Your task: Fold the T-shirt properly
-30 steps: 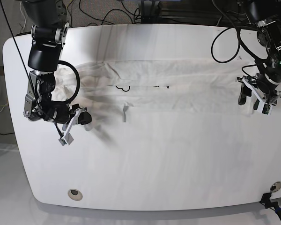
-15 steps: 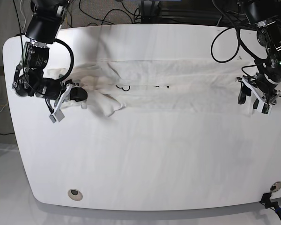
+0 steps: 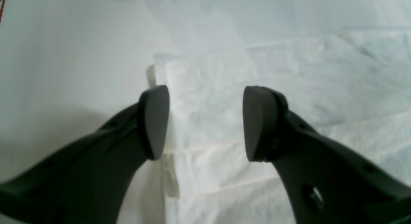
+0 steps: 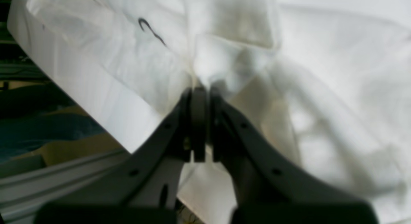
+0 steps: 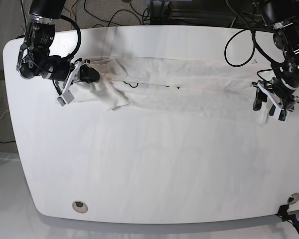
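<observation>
The T-shirt lies as a long white folded strip across the back of the table, plain side up, with a few dark print marks showing at a fold. My right gripper is at the strip's left end and shut on a bunch of its fabric; in the right wrist view the cloth rises crumpled from the closed fingers. My left gripper is open over the strip's right end. In the left wrist view the layered shirt edge lies between the spread fingers.
The white table extends toward the front, with a round hole near the front left. A black clamp sits at the front right corner. Cables hang over the back right edge.
My right gripper has moved from the front left toward the back left, pulling the shirt's left end with it. The left gripper has stayed in place, open.
</observation>
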